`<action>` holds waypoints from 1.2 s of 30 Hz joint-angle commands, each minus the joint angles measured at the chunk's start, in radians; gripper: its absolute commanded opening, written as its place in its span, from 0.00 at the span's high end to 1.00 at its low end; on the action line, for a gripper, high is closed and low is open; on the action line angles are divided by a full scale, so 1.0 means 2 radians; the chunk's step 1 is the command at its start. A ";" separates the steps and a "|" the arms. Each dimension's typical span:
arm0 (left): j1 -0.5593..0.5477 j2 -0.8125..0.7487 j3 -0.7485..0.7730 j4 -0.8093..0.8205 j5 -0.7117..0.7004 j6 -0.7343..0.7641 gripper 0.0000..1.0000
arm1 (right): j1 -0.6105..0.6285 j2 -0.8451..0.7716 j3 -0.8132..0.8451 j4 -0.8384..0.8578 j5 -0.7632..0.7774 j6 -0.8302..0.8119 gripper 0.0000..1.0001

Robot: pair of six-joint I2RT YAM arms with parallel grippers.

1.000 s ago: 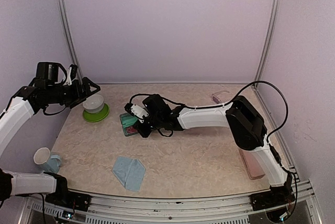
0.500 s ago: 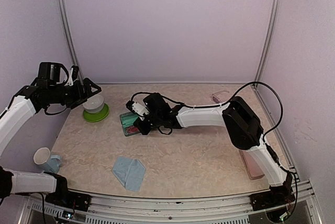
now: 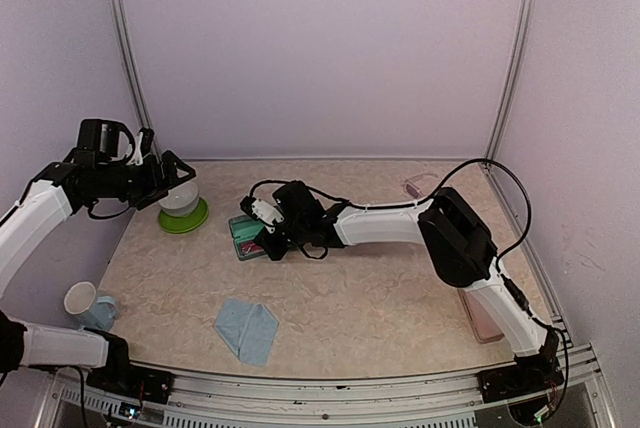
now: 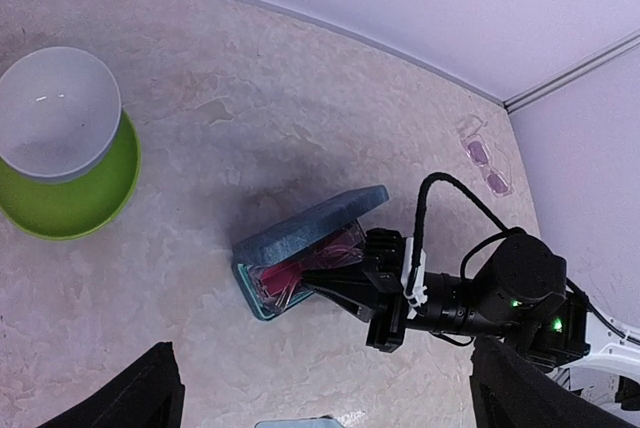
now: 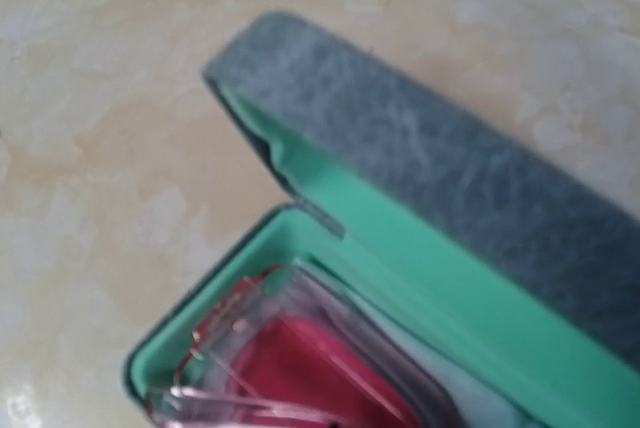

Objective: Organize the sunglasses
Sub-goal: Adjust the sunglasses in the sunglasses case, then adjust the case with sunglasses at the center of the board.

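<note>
The pink-red sunglasses [image 5: 300, 358] lie inside the open blue-grey case [image 4: 310, 228] with its mint lining, mid-table. My right gripper [image 4: 308, 278] is shut, and its tips reach into the case against those sunglasses; I cannot tell whether it pinches them. Its fingers do not show in the right wrist view. In the top view the case [image 3: 245, 233] sits just left of the right gripper [image 3: 268, 238]. The clear-framed sunglasses [image 3: 418, 188] with purplish lenses lie at the far right, also the pair [image 4: 485, 155]. My left gripper [image 3: 165, 176] hangs open and empty, high over the table's left side.
A white bowl [image 3: 178, 198] sits on a green plate [image 3: 183, 218] at the far left. A light-blue cloth [image 3: 247, 330] lies near the front edge. A pink case [image 3: 482, 313] lies at the right front. A white cup [image 3: 82, 300] stands at the left edge.
The right gripper has barely moved, staying in the open case. The left arm has barely shifted.
</note>
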 commanded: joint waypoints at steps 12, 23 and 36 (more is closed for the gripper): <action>0.002 0.017 0.023 0.014 -0.003 0.008 0.03 | -0.009 -0.013 -0.013 0.027 -0.010 -0.002 1.00; -0.004 0.039 0.026 0.037 0.008 0.001 0.03 | -0.009 -0.142 -0.169 0.110 -0.004 -0.001 0.91; -0.046 0.152 0.072 0.061 -0.028 0.012 0.05 | -0.009 -0.230 -0.331 0.129 0.058 0.053 0.83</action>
